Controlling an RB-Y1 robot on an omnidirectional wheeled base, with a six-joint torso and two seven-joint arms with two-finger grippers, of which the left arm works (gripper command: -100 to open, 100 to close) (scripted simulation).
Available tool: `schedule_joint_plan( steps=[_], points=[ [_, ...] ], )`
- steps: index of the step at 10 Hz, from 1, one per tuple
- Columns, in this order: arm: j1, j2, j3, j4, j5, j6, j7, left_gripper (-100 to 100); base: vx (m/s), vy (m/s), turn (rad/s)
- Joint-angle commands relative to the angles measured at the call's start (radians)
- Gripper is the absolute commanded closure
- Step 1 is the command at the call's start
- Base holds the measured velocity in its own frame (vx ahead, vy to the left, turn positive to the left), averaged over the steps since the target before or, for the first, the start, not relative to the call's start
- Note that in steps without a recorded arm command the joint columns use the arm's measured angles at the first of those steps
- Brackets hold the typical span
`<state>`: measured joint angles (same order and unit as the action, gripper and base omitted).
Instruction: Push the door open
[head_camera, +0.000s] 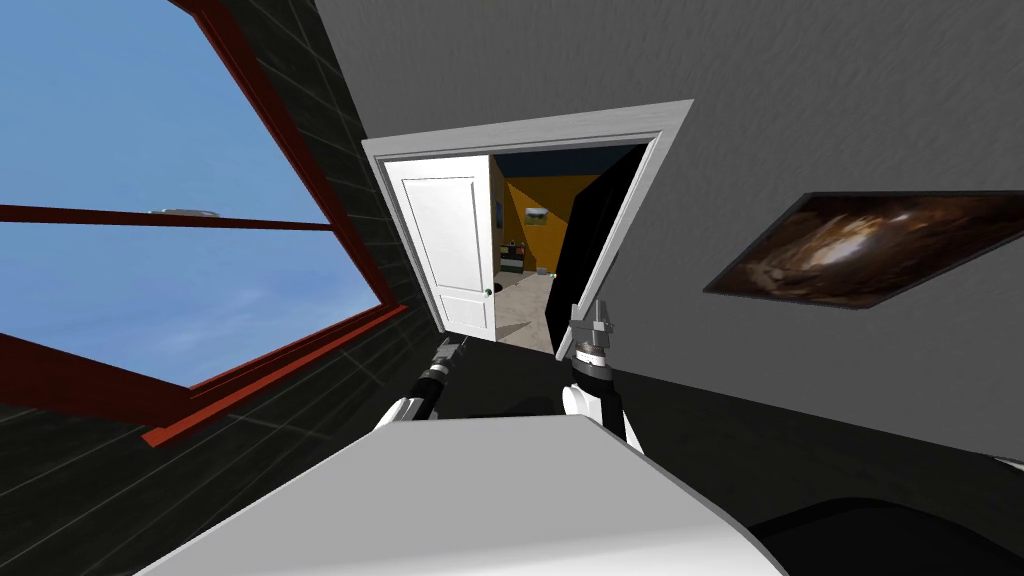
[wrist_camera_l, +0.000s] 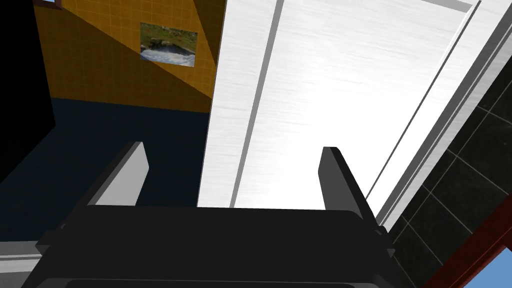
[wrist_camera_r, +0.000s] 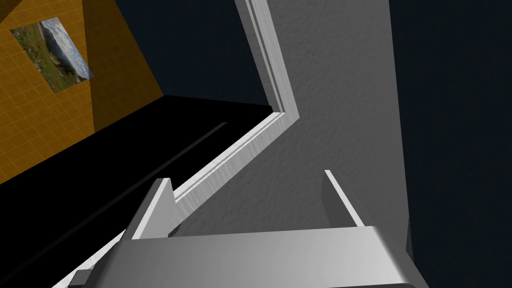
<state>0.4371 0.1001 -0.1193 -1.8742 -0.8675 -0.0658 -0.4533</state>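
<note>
Door (head_camera: 447, 240), white and panelled, stands ajar at the head view's centre in a light grey frame (head_camera: 520, 130). My left gripper (head_camera: 447, 350) sits just below it, and my right gripper (head_camera: 597, 312) is lower right. Left wrist view: fingers (wrist_camera_l: 125, 180) spread, door ahead. Right wrist view: fingers (wrist_camera_r: 155, 210) spread, textured grey wall (wrist_camera_r: 325, 100) ahead.

In the head view the walls (head_camera: 800, 100) are splayed and the whole scene is rolled by the wide lens. Bright blue light is shown at the left window (head_camera: 150, 120). The door (head_camera: 450, 240) is lit bright white, nearly glaring in the left wrist view. The floor (head_camera: 800, 450) is kept very dark. Edges are rendered sharp.
</note>
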Motion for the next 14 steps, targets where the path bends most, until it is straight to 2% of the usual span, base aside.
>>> schedule_joint_plan(
  steps=[1,2,3,4,5,6,7,8,9,10,11,12,14],
  points=[
    [0.0,-0.001,-0.003,0.007,-0.028,0.009,-0.014,-100,0.047,0.009,0.001],
    [-0.005,0.002,-0.007,0.024,-0.069,0.026,-0.035,-100,0.058,0.017,0.005],
    [-0.005,0.002,-0.007,0.024,-0.074,0.026,-0.035,-100,0.05,0.008,0.001],
    [-0.01,0.004,-0.011,0.042,-0.114,0.043,-0.056,-100,0.052,0.006,0.005],
    [-0.015,0.007,-0.016,0.06,-0.143,0.061,-0.078,-100,0.073,0.011,0.007],
    [-0.015,0.007,-0.016,0.06,-0.168,0.061,-0.078,-100,0.062,0.008,0.002],
    [-0.021,0.009,-0.021,0.078,-0.201,0.079,-0.1,-100,0.064,0.008,0.004],
    [-0.021,0.009,-0.021,0.078,-0.216,0.079,-0.1,-100,0.049,0.007,0.003],
    [-0.026,0.012,-0.025,0.097,-0.253,0.097,-0.123,-100,0.047,0.013,0.005],
    [-0.026,0.012,-0.025,0.097,-0.265,0.097,-0.123,-100,0.042,0.012,0.002],
    [-0.032,0.014,-0.03,0.115,-0.304,0.115,-0.145,-100,0.055,0.006,0.004],
    [-0.032,0.014,-0.03,0.115,-0.314,0.115,-0.145,-100,0.049,-0.001,0.003],
    [-0.043,0.019,-0.039,0.152,-0.387,0.151,-0.19,-100,0.066,0.009,0.006]
  ],
)
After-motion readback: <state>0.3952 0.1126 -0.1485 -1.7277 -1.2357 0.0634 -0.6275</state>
